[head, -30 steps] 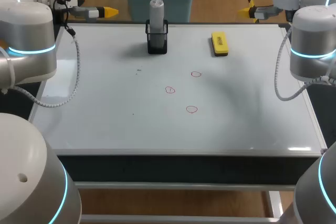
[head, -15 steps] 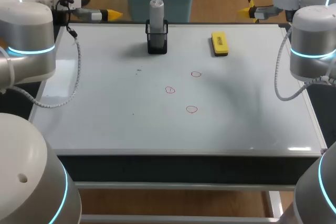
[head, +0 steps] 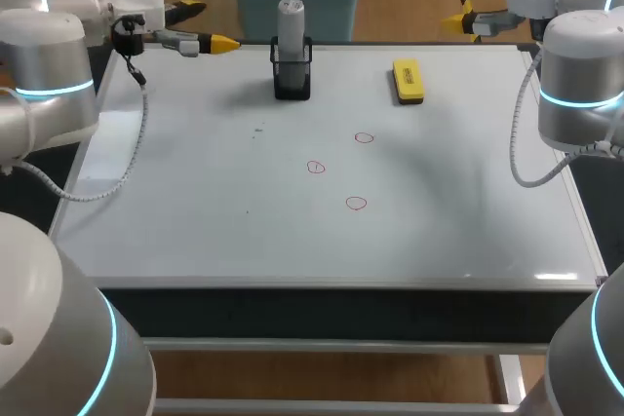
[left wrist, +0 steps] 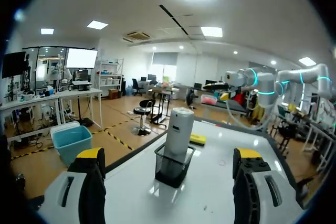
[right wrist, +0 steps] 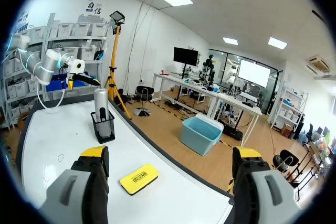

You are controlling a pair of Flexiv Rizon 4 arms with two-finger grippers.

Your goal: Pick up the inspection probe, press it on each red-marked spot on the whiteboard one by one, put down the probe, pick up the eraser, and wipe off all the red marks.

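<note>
Probe (head: 292, 18) in holder (head: 292, 77) — eraser (head: 408, 81) to its right, marks (head: 316, 168) in front.

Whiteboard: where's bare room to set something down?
Bare: the stretch on the left arm's side, nearer than the probe holder; the strip along the near edge of the whiteboard; the side below the eraser. Busy: the far edge and the red marks mid-board.

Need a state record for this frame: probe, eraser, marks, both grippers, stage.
probe: grey cylindrical inspection probe, upright in black mesh holder at the far side of the whiteboard
eraser: yellow block eraser, flat on the board, right of the holder
marks: three red circle marks, none wiped
left gripper: jaws open, empty, pointed at the probe, apart from it
right gripper: jaws open, empty, near the far right corner
stage: nothing picked up yet
</note>
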